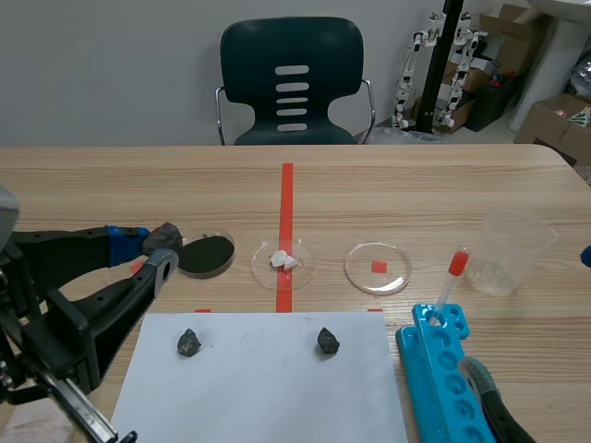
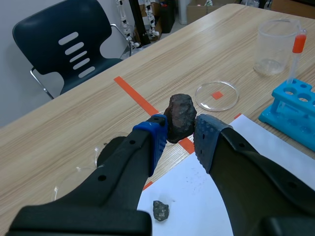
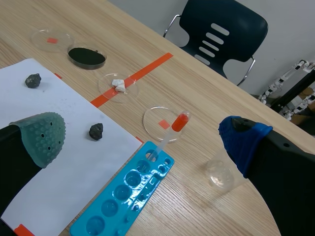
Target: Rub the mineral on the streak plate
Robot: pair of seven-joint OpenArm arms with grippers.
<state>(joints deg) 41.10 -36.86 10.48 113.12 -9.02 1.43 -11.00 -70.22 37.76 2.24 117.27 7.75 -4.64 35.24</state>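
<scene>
A black left arm enters low from the left and stretches forward over a wooden counter (image 1: pixel 443 175). Its left gripper (image 2: pixel 180 126) is clamped on a dark, reddish-brown mineral (image 2: pixel 179 114), which is pinched between the two blue dotted pads with the fingers pointing away from the robot. The mineral is held beyond the far left corner of a white streak plate (image 1: pixel 268 388), not touching it, and just beside a petri dish of black powder (image 1: pixel 205 254).

The streak plate lies flat at the near middle of the counter. Two small dark rocks rest on it, one near its left side (image 1: pixel 189 343) and one nearer its middle (image 1: pixel 327 341).

The right arm sits low at the near right. Its right gripper (image 3: pixel 140 127) has its fingers spread wide apart, holding nothing, above a blue tube rack (image 1: pixel 441 369) that lies just beside the plate's right edge. A pipette with a red bulb (image 1: pixel 450 281) stands in the rack.

Beyond the plate, next to the powder dish, are a dish of white chunks (image 1: pixel 283 261) on a red tape line, then an empty clear dish (image 1: pixel 378 268), then a clear plastic beaker (image 1: pixel 508 251). A dark chair (image 1: pixel 292 83) stands behind the counter.
</scene>
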